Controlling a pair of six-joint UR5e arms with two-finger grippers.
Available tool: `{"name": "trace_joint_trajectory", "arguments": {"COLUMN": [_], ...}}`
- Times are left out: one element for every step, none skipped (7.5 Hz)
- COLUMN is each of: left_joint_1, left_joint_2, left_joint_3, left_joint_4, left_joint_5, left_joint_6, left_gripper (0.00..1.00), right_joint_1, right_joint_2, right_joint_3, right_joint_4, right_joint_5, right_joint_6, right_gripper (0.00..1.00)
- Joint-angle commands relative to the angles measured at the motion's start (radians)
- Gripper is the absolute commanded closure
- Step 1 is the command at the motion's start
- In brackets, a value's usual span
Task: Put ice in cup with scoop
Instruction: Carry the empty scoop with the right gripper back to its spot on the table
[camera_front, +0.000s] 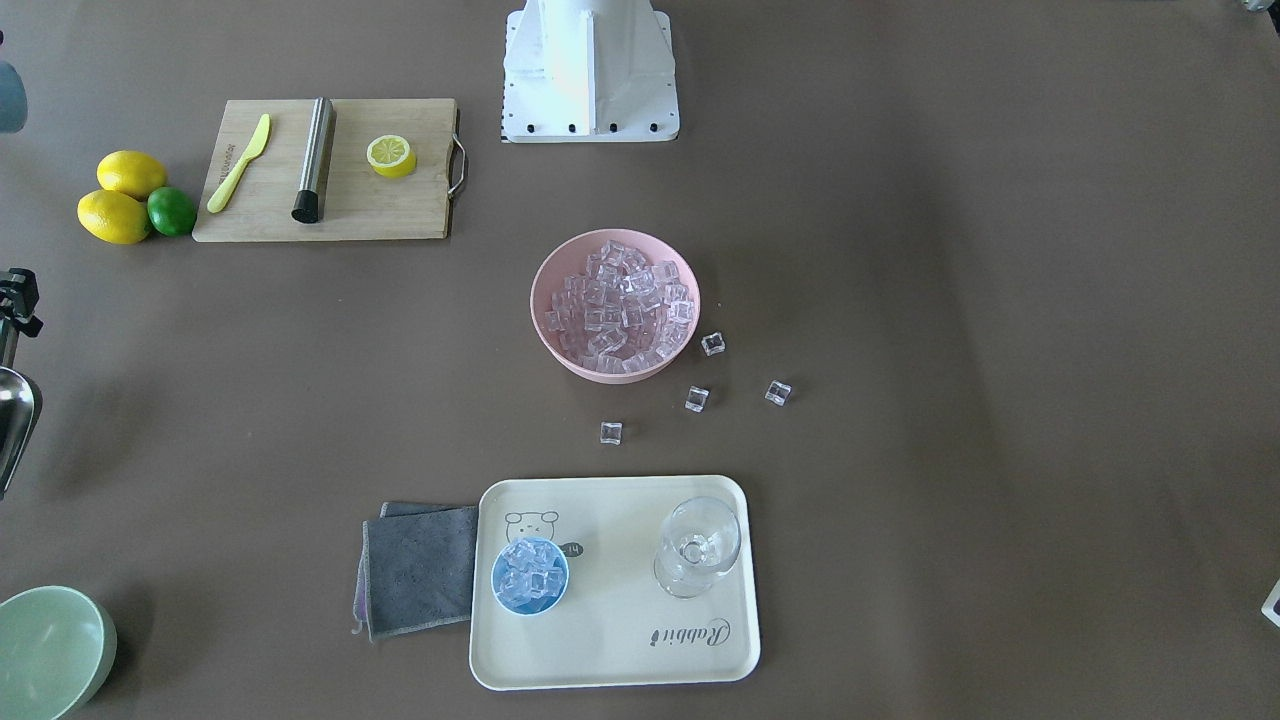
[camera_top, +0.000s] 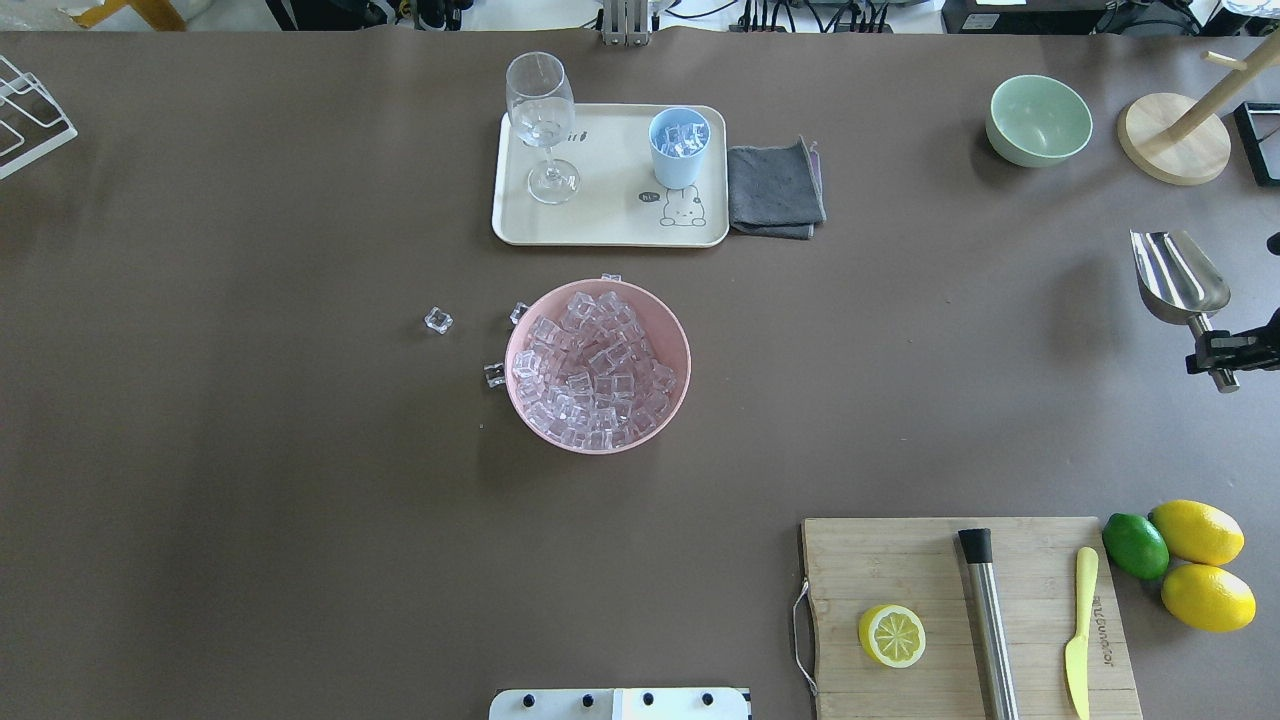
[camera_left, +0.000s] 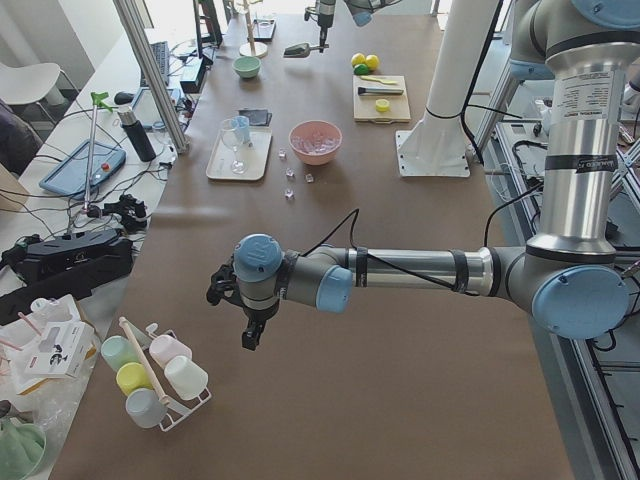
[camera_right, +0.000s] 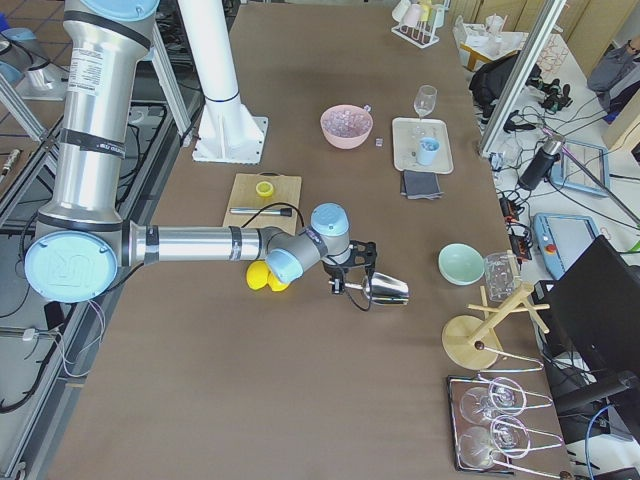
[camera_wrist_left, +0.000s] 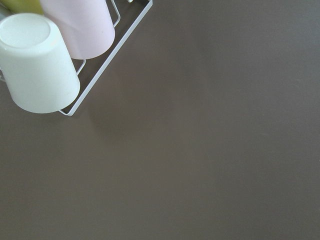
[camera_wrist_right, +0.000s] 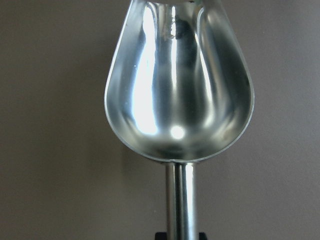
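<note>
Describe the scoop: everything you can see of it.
The scoop is shiny silver metal, mirror-like, with a deep rounded trough and a short cylindrical handle. The trough is empty. The right claw grips the handle and holds the scoop roughly level in the air, above the table near the robot's right end. Nothing else touches it.

The right arm (camera_right: 200, 243) lies low and level, well out to the robot's right of the pink bowl (camera_top: 600, 447). The right gripper (camera_top: 1212, 350) is clamped on the scoop (camera_top: 1178, 278) by its handle. The left arm (camera_left: 410, 268) reaches well out on the bowl's other side. The left gripper (camera_left: 248, 330) points down above the tabletop (camera_top: 300, 500), and it is empty; whether it is open or closed cannot be told.
</note>
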Motion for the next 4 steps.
{"name": "trace_joint_trajectory", "arguments": {"left_joint_1": [-0.004,-0.001,-0.007,-0.019], "left_joint_2": [-0.007,-0.006,-0.004,-0.004], "left_joint_3": [-0.056,-0.061,-0.059,-0.059], "left_joint_4": [0.191,0.197,0.198,0.198], "left_joint_5": [0.008,0.008,0.008,0.009], "left_joint_6": [0.003,0.035,0.099,0.103], "left_gripper": [0.00,0.00,0.00,0.00], "right_joint_1": [0.001,0.001,0.003,0.004], "right_joint_2": [0.000,0.000,-0.003,-0.003], "right_joint_3": [-0.002,-0.002,0.002,0.012], "right_joint_4": [-0.001,-0.001,-0.001,-0.002], "right_joint_5": [0.057,0.071,0.073,0.081], "right_joint_6": [0.000,-0.001,-0.010,-0.012], "right_gripper": [0.56,0.29,0.00,0.00]}}
